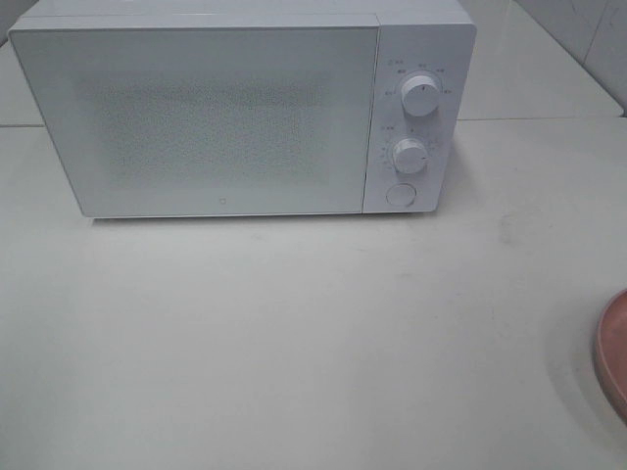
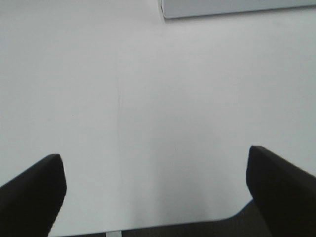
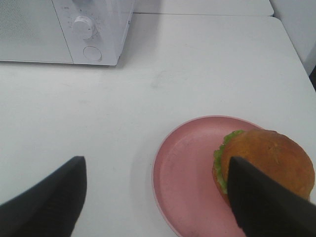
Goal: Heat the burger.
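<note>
Nothing legible — the microwave (image 1: 225,117) door bears a tiny logo, and its dial markings are too small to read.

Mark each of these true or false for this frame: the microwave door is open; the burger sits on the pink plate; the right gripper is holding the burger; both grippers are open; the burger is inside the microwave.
1. The microwave door is open. False: it is shut.
2. The burger sits on the pink plate. True.
3. The right gripper holds the burger. False: its jaws stand apart, empty.
4. Both grippers are open. True: the left gripper is open too.
5. The burger is inside the microwave. False: it is out on the plate.
</note>
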Robot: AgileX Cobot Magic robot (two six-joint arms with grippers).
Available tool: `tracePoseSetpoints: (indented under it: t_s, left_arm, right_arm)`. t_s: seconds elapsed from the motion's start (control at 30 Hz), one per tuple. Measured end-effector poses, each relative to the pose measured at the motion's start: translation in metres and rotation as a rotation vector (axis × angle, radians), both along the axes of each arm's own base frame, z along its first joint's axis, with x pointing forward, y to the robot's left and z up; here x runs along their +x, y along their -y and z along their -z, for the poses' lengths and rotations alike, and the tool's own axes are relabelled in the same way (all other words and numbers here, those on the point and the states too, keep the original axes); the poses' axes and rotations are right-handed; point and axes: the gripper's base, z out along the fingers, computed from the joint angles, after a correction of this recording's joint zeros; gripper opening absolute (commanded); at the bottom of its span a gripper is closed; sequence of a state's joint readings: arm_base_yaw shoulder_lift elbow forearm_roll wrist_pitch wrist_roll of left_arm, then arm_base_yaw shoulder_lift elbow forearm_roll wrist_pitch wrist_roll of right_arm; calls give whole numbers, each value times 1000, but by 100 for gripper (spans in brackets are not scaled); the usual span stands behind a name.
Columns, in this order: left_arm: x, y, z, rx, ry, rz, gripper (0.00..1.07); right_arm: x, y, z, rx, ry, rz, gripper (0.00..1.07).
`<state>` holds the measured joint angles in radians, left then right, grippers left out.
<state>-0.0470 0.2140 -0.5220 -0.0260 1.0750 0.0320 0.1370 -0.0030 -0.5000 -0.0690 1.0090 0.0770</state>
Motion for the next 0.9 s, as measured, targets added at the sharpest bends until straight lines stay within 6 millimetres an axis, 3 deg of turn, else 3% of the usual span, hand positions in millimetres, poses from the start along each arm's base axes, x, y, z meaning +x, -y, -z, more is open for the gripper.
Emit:
tracePoseSetpoints:
  t_s: [0.37,0.9]
  left_arm:
    - [-34,-1,-1,1,215,-103,92]
    - [-34,-1,-1,1,217,-103,92]
  right_arm:
    - [0,0,0,0,0,0,76]
    - [0,0,0,0,0,0,76]
